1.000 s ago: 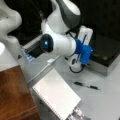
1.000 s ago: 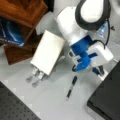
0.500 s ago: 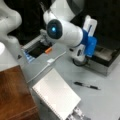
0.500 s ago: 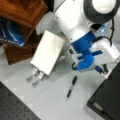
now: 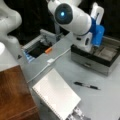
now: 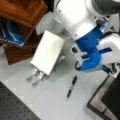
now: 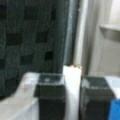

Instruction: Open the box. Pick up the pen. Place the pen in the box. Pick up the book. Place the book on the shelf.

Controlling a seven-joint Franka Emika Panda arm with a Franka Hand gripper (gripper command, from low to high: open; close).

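Box point(image 5: 96, 61) open, beige lining showing; gripper point(image 7: 71, 100) over it, jaws a bit apart w/ pale strip between, grasp state unclear. Pen point(image 5: 86, 85) on grey table point(image 5: 105, 100), book point(image 5: 56, 95) nearby

Robot lab: grey tabletop point(image 5: 67, 67), dark patterned carpet beyond its edge at bottom left in a front view, white cable point(image 5: 47, 65), white robot arm point(image 5: 75, 18).
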